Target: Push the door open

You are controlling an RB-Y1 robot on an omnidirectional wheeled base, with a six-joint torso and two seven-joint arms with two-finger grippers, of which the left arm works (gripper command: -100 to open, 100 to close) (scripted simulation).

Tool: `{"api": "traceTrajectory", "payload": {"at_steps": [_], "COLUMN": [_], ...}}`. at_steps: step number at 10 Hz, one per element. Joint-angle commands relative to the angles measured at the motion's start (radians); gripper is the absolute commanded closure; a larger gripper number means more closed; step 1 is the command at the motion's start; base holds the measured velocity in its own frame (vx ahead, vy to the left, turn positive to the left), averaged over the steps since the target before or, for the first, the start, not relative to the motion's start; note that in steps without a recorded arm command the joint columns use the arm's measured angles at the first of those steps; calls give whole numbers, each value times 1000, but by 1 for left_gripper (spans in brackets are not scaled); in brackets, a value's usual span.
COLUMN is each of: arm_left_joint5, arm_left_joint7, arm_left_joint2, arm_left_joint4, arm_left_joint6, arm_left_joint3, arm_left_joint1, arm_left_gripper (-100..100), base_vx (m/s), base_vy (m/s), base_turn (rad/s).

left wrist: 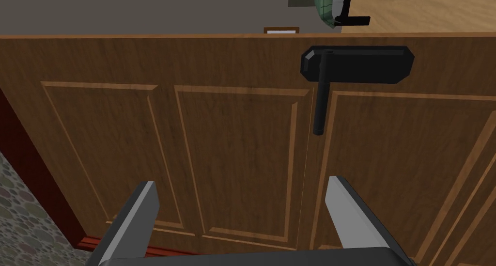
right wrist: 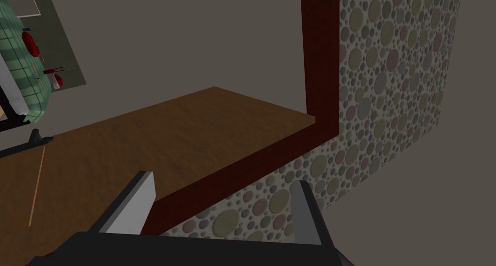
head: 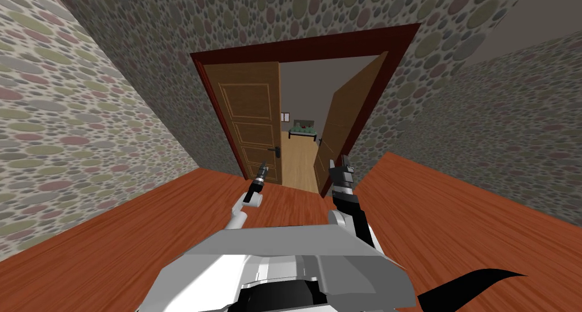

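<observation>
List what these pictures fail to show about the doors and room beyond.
Whether the left gripper touches the left door leaf: tiny in the head view; the left wrist view looks straight at it.
What stands on the green-covered bed: too small in the head view, cut by the edge in both wrist views.
Handle of the right door leaf: mostly cut off at the right wrist view's edge.

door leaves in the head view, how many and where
2. The left leaf, with a black handle, stands in the frame ahead of the left tool; the right leaf is swung partly open beside the right tool.
</observation>
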Motion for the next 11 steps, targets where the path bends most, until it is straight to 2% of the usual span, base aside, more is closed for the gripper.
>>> {"api": "traceTrajectory", "payload": {"at_steps": [1,3,4,9,10,11], "arm_left_joint5": [0,1,1,2,2,3], "arm_left_joint7": [4,13,13,33,33,37], "arm_left_joint2": [1,3,3,3,3,2], "arm_left_joint4": [29,93,100,263,268,299], "arm_left_joint6": [2,0,0,-5,-5,-6], "arm_left_joint3": [0,-3,-3,-8,-8,-9], "arm_left_joint1": [-15,-61,-61,-169,-169,-188], "arm_left_gripper": [-100,-100,-100,-100,-100,-100], "base_vx": [67,60,66,80,71,54], "base_vy": [63,56,44,67,53,41], "base_turn": [-9,-7,-11,-10,-3,-4]}}
